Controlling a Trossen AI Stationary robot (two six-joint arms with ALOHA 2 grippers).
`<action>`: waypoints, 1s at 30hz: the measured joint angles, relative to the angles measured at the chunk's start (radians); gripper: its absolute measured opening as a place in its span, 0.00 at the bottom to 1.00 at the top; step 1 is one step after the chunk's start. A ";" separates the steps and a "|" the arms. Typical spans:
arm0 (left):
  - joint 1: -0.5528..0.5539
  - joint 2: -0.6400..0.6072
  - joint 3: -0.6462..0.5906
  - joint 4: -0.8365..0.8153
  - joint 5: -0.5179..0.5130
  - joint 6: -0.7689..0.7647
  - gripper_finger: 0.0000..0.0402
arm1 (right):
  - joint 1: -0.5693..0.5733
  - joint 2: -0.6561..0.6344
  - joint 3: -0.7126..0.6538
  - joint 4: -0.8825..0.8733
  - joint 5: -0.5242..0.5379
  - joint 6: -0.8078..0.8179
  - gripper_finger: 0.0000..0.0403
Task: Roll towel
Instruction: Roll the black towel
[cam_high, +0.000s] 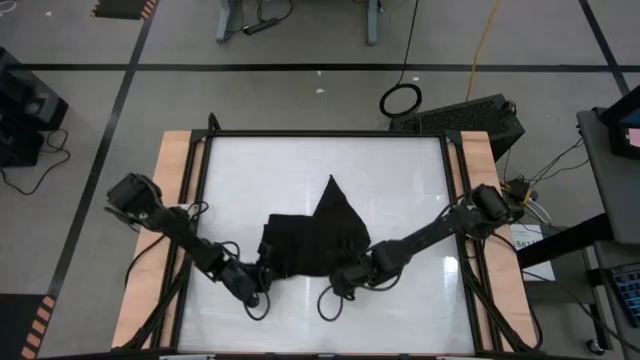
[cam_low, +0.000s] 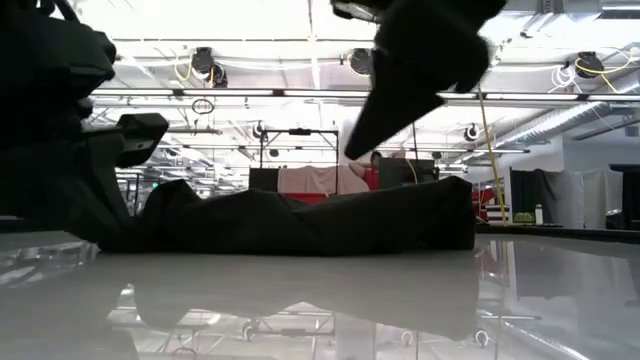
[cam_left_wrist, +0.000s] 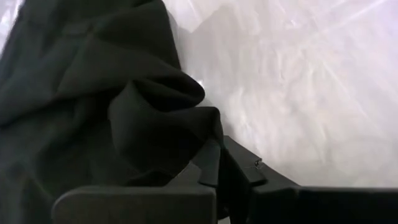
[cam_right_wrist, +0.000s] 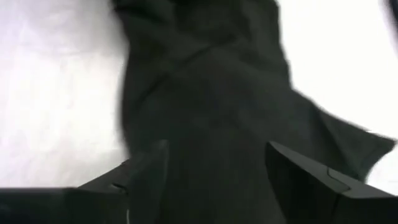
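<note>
The black towel (cam_high: 315, 240) lies crumpled in the middle of the white table (cam_high: 400, 170), with one pointed corner (cam_high: 333, 186) toward the far edge. In the low view the towel (cam_low: 320, 220) is a low heap. My left gripper (cam_high: 265, 272) is shut at the towel's near left edge, down at the table (cam_low: 105, 205). My right gripper (cam_high: 346, 274) is open at the towel's near right edge. It hangs above the cloth (cam_low: 353, 150), its fingers (cam_right_wrist: 146, 171) spread over the towel (cam_right_wrist: 211, 93) without touching it. My left gripper (cam_left_wrist: 214, 171) pinches a bunched fold of the towel's near left edge (cam_left_wrist: 186, 146) between its shut fingers; how many layers cannot be told. The fingers slant down from the table's near left. The towel (cam_left_wrist: 93, 93) lies slack on the table beyond them.
Bare white table surrounds the towel on all sides. Wooden strips (cam_high: 170, 220) and a black frame border the table at left and right. Cable loops (cam_high: 330, 300) trail from both arms near the front edge.
</note>
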 joint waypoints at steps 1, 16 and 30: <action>-0.002 0.007 0.000 0.002 0.000 -0.009 0.03 | -0.016 0.000 0.000 0.018 -0.005 -0.018 0.62; -0.056 0.019 0.001 -0.004 -0.014 -0.108 0.04 | -0.318 0.000 0.000 0.252 -0.386 -0.203 0.48; -0.091 0.001 0.002 -0.056 -0.030 -0.154 0.04 | -0.528 0.000 0.000 0.086 -0.371 -0.209 0.43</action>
